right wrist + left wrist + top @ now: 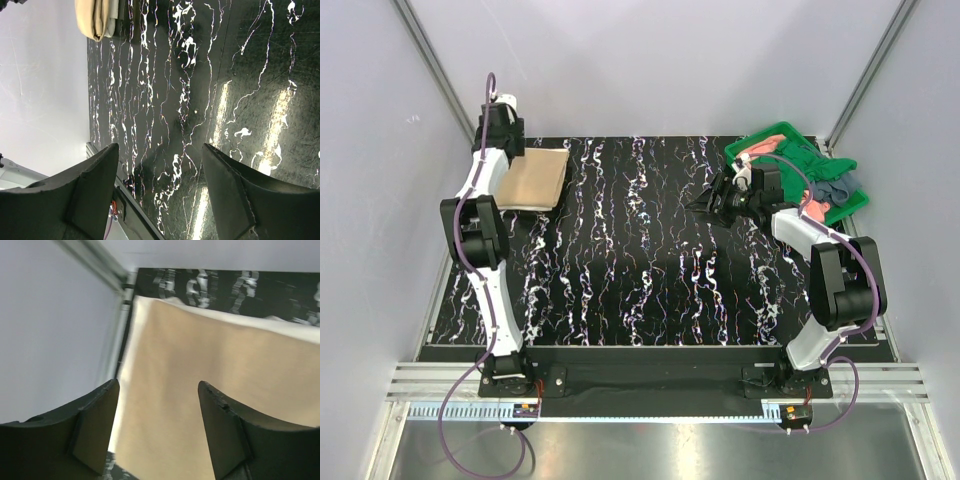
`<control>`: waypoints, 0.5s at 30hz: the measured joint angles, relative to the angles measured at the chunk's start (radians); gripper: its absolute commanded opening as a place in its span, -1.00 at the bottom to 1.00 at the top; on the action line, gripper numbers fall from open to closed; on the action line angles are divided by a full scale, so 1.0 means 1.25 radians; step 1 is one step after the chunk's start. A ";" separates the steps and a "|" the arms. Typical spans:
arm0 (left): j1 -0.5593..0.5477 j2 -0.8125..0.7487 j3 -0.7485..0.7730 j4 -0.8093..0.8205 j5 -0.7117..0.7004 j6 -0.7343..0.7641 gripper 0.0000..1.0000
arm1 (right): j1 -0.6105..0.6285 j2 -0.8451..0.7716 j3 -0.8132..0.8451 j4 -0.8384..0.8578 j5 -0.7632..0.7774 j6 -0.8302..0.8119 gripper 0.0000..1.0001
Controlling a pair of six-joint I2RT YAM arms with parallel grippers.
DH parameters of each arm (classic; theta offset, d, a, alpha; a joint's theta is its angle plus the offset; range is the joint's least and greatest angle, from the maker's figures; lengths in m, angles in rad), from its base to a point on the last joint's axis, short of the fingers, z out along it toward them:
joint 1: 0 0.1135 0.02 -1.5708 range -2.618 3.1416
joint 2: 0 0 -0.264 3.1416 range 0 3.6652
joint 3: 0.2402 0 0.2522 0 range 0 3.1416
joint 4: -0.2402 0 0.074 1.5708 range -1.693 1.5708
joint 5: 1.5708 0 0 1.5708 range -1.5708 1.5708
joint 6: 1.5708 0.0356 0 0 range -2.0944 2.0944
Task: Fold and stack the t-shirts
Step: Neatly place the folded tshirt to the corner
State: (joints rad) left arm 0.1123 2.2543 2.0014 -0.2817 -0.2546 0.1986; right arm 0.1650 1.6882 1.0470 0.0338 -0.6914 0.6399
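Left pincer [157,385] spread over the folded tan t-shirt [535,178], upper left of frame; right pincer [160,147] spread, empty. I should lift straight up, so the fold is not dragged.

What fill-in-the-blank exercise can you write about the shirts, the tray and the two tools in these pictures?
1. The folded t-shirt at the far left of the table has the colour ____.
2. The other shirts lie piled in a plastic tray whose colour is ____.
3. The left tool is above the folded t-shirt with its jaws ____.
4. The right tool, above bare table, holds ____.

Missing words: tan; green; open; nothing.
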 measured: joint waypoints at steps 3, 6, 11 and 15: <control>-0.004 -0.013 -0.020 -0.022 0.089 -0.055 -0.02 | 0.000 0.000 0.000 0.000 0.000 0.000 0.50; -0.008 -0.045 -0.071 -0.038 0.194 -0.107 -0.36 | 0.000 0.000 0.000 0.000 -0.001 0.000 0.50; -0.024 -0.117 -0.175 -0.052 0.305 -0.202 -0.73 | 0.000 0.000 0.000 0.001 -0.002 0.001 0.50; -0.038 -0.192 -0.287 -0.053 0.361 -0.266 -0.78 | 0.000 0.000 0.000 0.005 -0.008 0.001 0.51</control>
State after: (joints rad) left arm 0.0650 2.0148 1.6424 -0.3477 0.1967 -0.1333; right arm 0.1650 1.6882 1.0470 0.0395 -0.7013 0.6415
